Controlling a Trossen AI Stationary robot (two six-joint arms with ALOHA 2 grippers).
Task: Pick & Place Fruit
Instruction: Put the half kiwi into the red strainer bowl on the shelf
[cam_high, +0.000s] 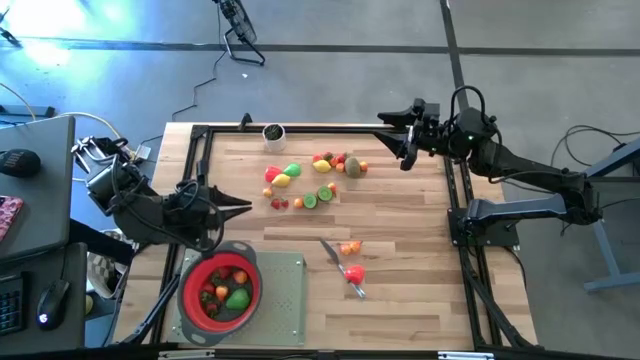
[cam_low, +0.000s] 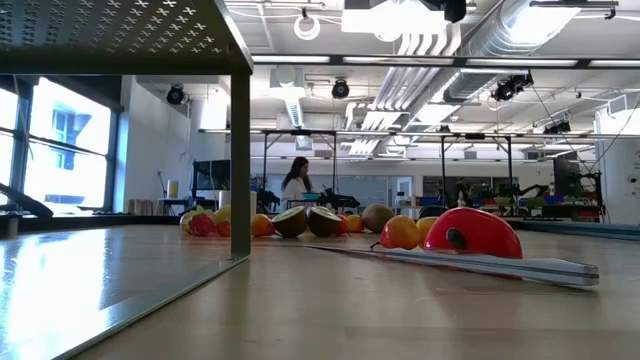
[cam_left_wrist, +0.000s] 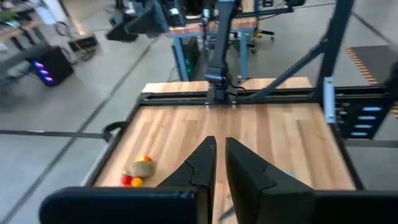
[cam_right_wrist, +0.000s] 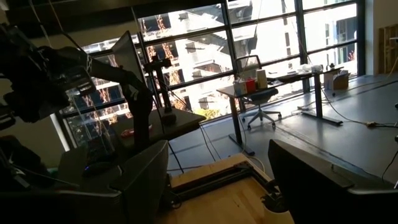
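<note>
High view first: the red strainer (cam_high: 220, 288) at about 7 o'clock on the tabletop (cam_high: 420, 300) already carries a few of the fruit, among them a green piece (cam_high: 237, 298) and some red ones; I judge the job begun but far from finished. Most of the fruit (cam_high: 312, 180) is still loose in a scatter at about 12 o'clock, red, yellow, green, orange and a brown one (cam_high: 353, 166); three more pieces, two orange (cam_high: 348, 248) and one red (cam_high: 353, 273), lie near the centre beside the grey knife (cam_high: 331, 251).

My left fingers (cam_high: 243, 205) hang at about 9 o'clock, pointing toward the scatter, nearly pressed together with only a slit between them, empty and touching nothing; my right fingers (cam_high: 407, 140) wait at about 1 o'clock over the tabletop's far edge, spread wide, nothing between them, clear of the fruit.
</note>
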